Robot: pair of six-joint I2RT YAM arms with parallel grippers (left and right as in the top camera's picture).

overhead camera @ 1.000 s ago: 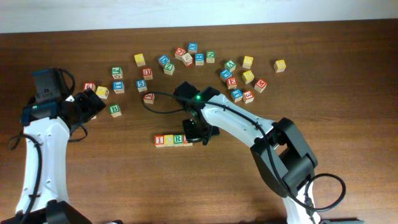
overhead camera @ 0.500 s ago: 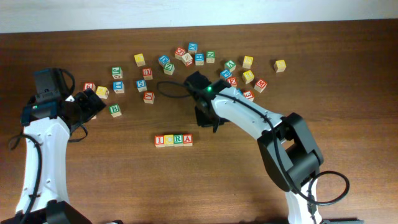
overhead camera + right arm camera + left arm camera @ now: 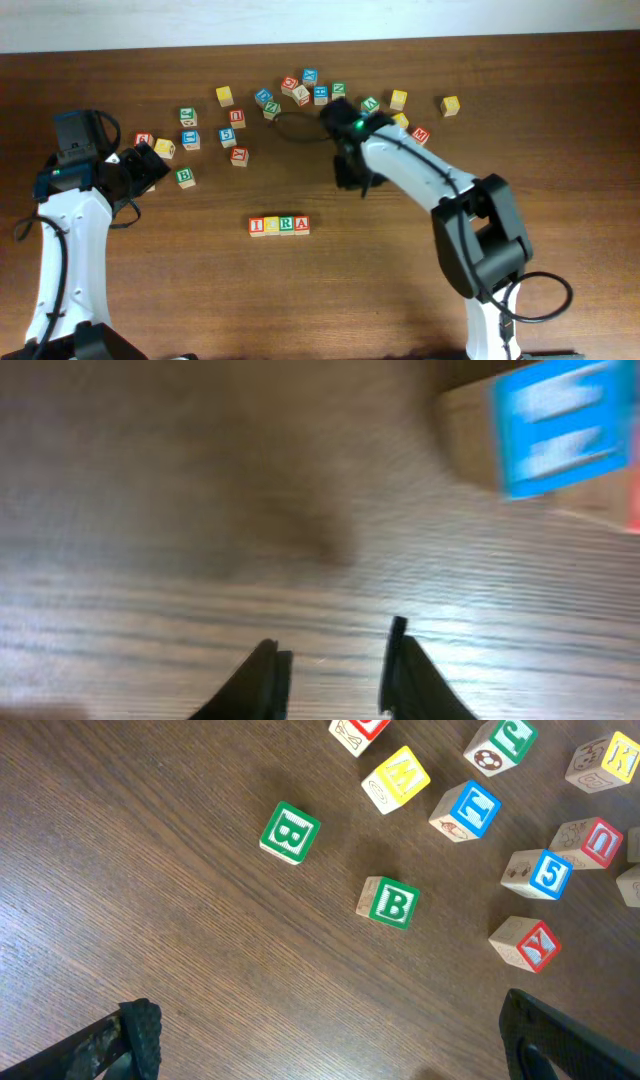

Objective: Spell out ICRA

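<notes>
Four small wooden cubes stand side by side in a row at the table's middle front: a red I (image 3: 257,226), a yellow C (image 3: 271,225), a green R (image 3: 287,225) and a red A (image 3: 301,224). My right gripper (image 3: 354,178) hangs up and to the right of the row, apart from it. In the right wrist view its fingers (image 3: 335,660) stand a little apart over bare wood, with nothing between them. Far left, my left gripper (image 3: 150,166) is wide open over bare table (image 3: 330,1050), holding nothing.
Many other letter cubes lie scattered along the back of the table (image 3: 330,95). Two green B cubes (image 3: 289,831) (image 3: 389,903) and a red Y cube (image 3: 530,944) lie ahead of the left gripper. A blurred blue-faced cube (image 3: 560,425) sits just beyond the right gripper.
The right gripper has lifted off the row's right end and moved back and to the right, its jaws parting. The red A stays in the row. The left arm is still.
</notes>
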